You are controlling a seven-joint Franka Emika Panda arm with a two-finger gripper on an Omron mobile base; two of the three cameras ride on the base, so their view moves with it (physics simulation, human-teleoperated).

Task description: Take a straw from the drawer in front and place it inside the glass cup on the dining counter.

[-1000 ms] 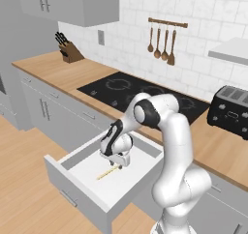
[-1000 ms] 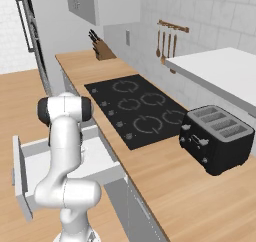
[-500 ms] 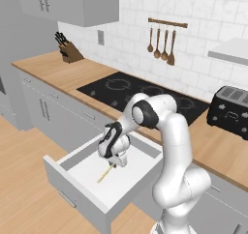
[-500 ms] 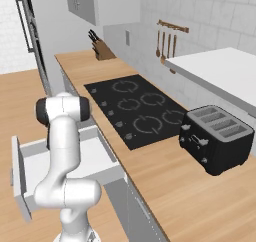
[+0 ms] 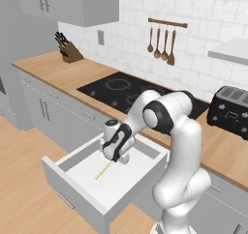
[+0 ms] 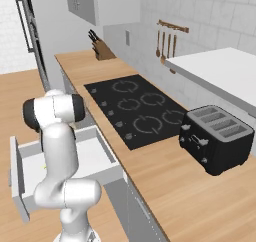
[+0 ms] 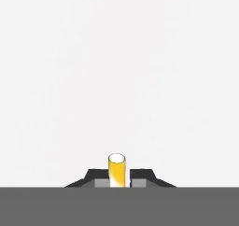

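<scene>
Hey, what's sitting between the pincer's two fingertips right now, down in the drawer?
The straw. In the hand view its yellow tube stands pinched between the two dark fingertips of the pincer, with the white floor of the drawer behind it.

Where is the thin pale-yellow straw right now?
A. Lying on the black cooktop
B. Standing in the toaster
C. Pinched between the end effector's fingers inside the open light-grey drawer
C: in the hand view the thin pale-yellow straw sits clamped between the dark fingertips, over the open light-grey drawer.
</scene>
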